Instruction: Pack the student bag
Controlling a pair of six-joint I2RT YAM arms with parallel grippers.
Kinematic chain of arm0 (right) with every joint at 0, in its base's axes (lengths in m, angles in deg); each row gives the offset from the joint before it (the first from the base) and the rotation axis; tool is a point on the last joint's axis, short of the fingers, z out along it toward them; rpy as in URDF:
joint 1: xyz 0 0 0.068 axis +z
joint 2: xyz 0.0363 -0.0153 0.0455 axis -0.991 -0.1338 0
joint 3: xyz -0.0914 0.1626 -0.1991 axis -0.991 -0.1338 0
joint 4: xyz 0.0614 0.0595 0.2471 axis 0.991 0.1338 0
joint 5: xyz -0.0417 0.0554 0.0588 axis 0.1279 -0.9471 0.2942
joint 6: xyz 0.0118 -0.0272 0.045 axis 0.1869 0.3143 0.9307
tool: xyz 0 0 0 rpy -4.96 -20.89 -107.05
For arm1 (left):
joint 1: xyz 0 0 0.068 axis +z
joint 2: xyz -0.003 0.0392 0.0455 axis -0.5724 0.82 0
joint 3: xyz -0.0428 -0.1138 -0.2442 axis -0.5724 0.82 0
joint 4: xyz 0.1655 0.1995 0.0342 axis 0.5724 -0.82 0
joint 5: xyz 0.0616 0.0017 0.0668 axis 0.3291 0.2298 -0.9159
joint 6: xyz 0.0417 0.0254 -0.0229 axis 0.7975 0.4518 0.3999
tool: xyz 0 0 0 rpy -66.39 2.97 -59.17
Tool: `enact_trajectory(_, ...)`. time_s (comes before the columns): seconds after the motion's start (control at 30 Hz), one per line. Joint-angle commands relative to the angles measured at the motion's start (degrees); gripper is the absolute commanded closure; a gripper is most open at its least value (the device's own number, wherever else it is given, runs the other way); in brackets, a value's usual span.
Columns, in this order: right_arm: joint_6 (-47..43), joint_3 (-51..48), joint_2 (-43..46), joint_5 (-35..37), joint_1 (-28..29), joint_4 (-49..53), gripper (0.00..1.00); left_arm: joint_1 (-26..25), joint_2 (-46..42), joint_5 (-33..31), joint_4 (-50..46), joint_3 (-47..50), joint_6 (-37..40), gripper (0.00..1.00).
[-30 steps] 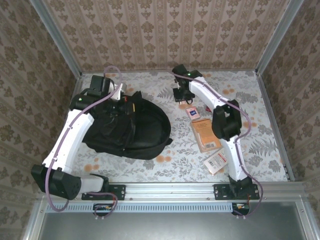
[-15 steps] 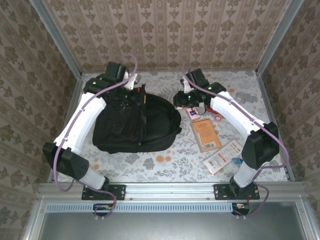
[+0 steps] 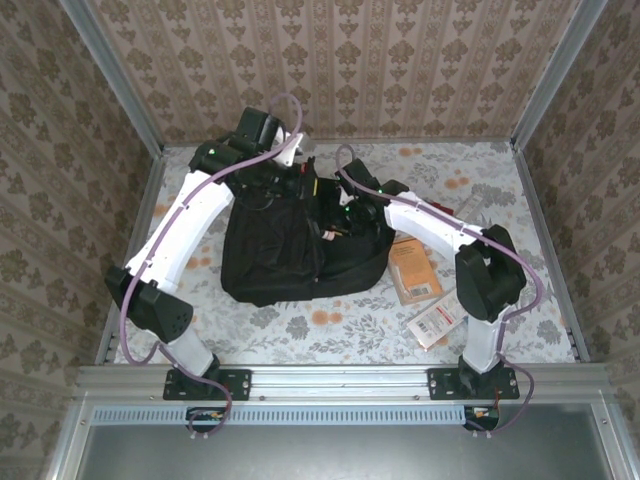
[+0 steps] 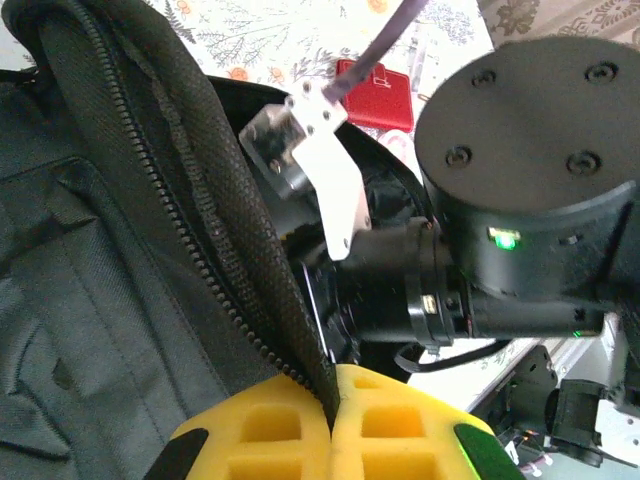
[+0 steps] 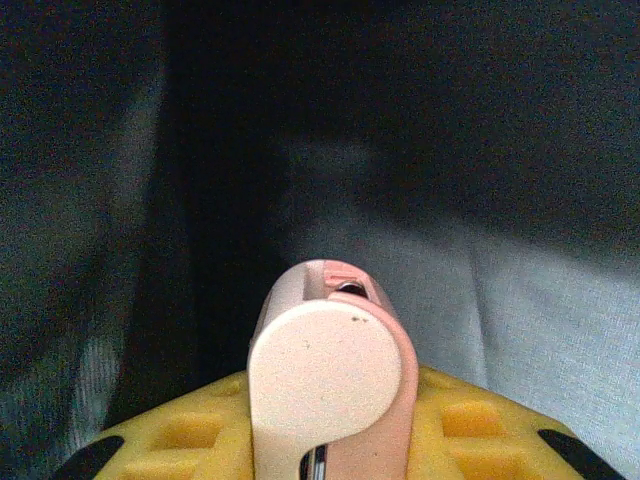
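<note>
Item 1. Student bag [image 3: 285,260]: black fabric, lying mid-tabletop, with its mouth toward the right arm. It sits directly beneath both tools.

Item 2. Left tool [image 4: 332,425]: yellow pads [image 4: 265,440] closed tight on the bag's zipper edge [image 4: 230,270]. The toothed edge runs up and away from the pads. Ribbed black fabric lies to the tool's left, and the bag's opening is to its right.

Item 3. Right arm's wrist [image 4: 530,180]: a black round housing with a green light. It stands just right of the left tool and is set into the bag's mouth with little room on either side.

Item 4. Right tool [image 5: 330,445]: inside the bag, pads [image 5: 480,425] gripping a pink-and-cream cylinder [image 5: 330,385] with its round end toward the camera. Ahead of the tool there is dark lining and clear space, with grey fabric to the lower right.

Item 5. Red flat item [image 4: 378,92]: on the tabletop [image 3: 300,325], beyond the left tool and outside the bag.

Item 6. Brown booklet [image 3: 412,268] and white-and-red packet [image 3: 433,322]: outside the bag, below the right arm. The booklet is just beside the bag's edge.

Item 7. Free tabletop: a strip between the bag and the near rail, and a wider area toward the far right corner.
</note>
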Motion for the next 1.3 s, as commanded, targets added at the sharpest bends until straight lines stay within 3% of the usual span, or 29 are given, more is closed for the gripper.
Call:
enact_trajectory(0.0, 11.83, 2.19, -2.40, -1.83, -0.57, -7.00, 0.68, 0.04, -3.97, 3.21, 3.01, -0.94, 0.30, 1.00)
enact_trajectory(0.2, 16.67, 10.21, -8.71, -1.31, 1.14, -1.61, 0.59, 0.15, -3.94, 4.35, 1.84, -3.23, 1.48, 1.00)
enact_trajectory(0.3, 16.88, 12.10, -8.89, -1.36, 1.89, -1.30, 0.42, 0.49, -3.65, 4.32, 0.92, -4.34, 2.13, 1.00)
enact_trajectory(0.43, 16.74, 11.01, -7.47, -4.36, 1.90, -4.74, 0.34, 1.24, -4.08, 4.46, 0.54, -4.24, 2.49, 1.00)
enact_trajectory(0.57, 15.99, 10.37, -6.57, -7.99, 1.81, -6.50, 0.33, 2.30, -4.70, 4.83, -0.08, -4.14, 3.10, 1.00)
enact_trajectory(0.87, 4.35, 5.79, 4.00, -5.59, 0.99, -6.96, 0.36, 3.64, -7.36, 2.02, -2.41, 0.37, 6.12, 1.00)
enact_trajectory(1.07, -3.62, -0.27, 11.63, -6.87, -4.51, -5.53, 0.36, 3.74, -9.74, 0.46, -1.12, 8.85, 5.69, 1.00)
enact_trajectory(1.13, -4.56, -3.59, 14.46, -4.49, -7.67, -4.42, 0.36, 3.69, -10.76, 0.27, 0.27, 11.39, 4.98, 1.00)
enact_trajectory(1.27, -9.07, -4.96, 16.15, 9.36, -12.23, 7.42, 0.35, 3.68, -12.86, -2.62, 2.58, 14.97, 3.29, 1.00)
